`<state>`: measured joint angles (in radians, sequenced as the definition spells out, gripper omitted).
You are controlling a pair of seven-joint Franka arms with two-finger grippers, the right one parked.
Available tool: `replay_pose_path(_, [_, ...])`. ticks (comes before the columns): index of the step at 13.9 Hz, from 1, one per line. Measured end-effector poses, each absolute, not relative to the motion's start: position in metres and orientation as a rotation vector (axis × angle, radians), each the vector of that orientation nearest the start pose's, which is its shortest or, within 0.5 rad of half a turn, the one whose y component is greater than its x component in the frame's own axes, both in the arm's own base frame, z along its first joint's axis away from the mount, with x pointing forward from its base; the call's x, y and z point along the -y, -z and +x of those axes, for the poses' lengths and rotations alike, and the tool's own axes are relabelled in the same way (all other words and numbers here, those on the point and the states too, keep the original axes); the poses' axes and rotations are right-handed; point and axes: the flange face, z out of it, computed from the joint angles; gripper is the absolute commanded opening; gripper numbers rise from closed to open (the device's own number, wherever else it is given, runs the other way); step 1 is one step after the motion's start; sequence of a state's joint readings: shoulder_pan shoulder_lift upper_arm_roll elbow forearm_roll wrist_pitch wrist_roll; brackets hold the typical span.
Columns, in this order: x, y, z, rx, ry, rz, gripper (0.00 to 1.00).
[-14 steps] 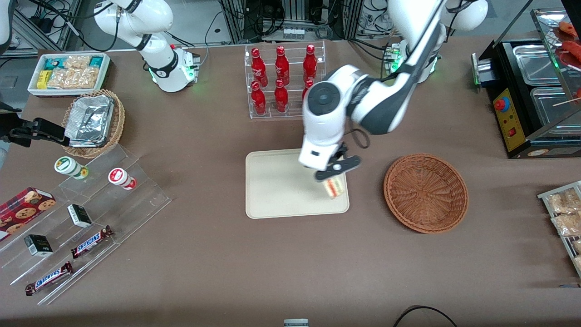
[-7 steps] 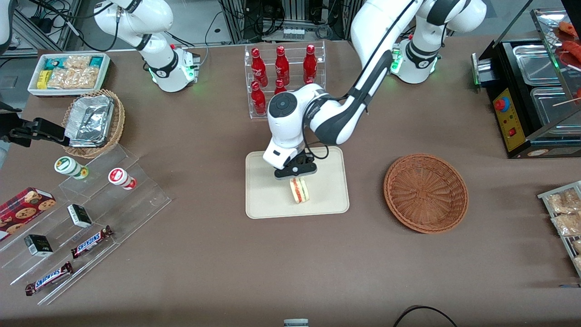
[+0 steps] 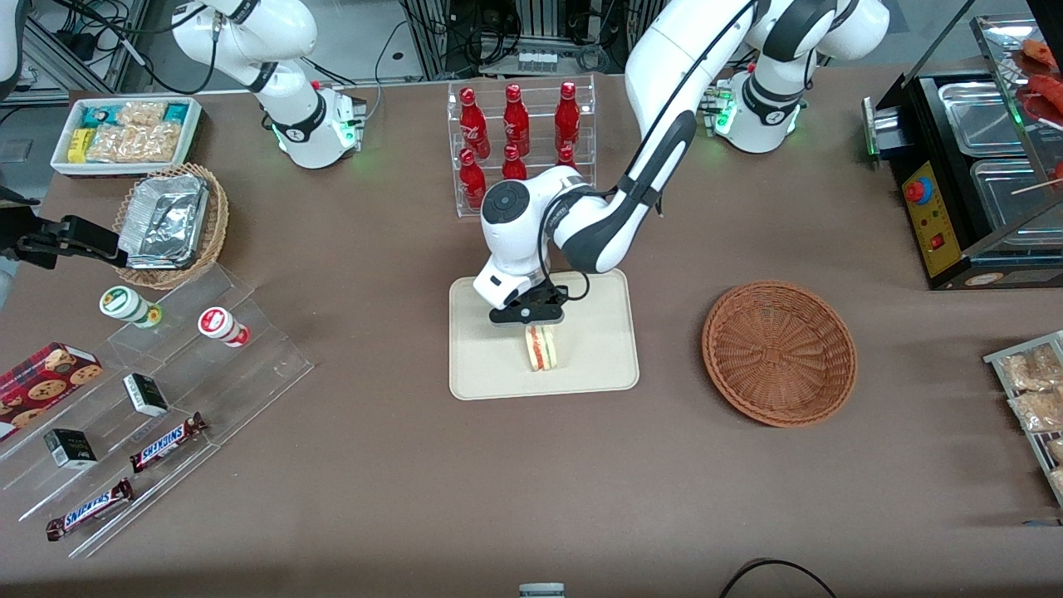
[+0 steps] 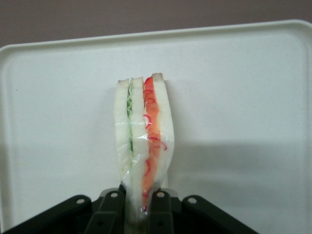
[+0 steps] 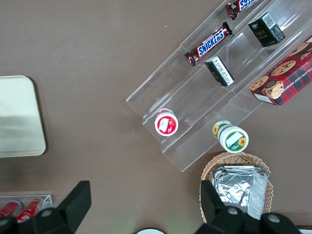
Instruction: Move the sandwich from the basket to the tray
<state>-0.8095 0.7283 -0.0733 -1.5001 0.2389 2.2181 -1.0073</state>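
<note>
You see a cream tray (image 3: 490, 365) on a plain brown tablecloth (image 3: 531, 482). On it, the sandwich (image 4: 144, 141) shows pale white bread striped with a green layer and a red-orange one under clear glossy wrap. The gripper (image 4: 136, 207) over the tray is black on a white arm. The basket (image 3: 779, 353) is reddish-brown woven wicker. The bottles (image 3: 515, 137) are bright red.

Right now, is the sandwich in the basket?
No, the sandwich is over the tray, held by the hand; the basket has nothing in it.
</note>
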Motion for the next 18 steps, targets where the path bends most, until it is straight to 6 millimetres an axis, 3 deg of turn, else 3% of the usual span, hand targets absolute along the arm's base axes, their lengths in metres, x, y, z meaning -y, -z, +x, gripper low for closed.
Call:
replay_pose_path(1, [0.543,-0.235,0.463,-0.013,0.169,-3.05,1.0])
replay_pose_path(4, [0.545,-0.236,0.464,-0.015,0.178,-3.054,1.0])
replay_pose_path(6, [0.547,-0.247,0.47,-0.005,0.204,-3.067,1.0])
replay_pose_path(8, [0.548,-0.271,0.478,0.017,0.239,-3.088,1.0])
replay_pose_path(10, [0.541,-0.311,0.486,0.077,0.239,-3.099,1.0])
replay_pose_path(12, [0.517,-0.365,0.498,0.167,0.221,-3.087,1.0])
replay_pose_path(15, [0.459,-0.45,0.521,0.327,0.223,-3.076,1.0])
replay_pose_path(18, [0.399,-0.511,0.535,0.421,0.212,-3.052,1.0])
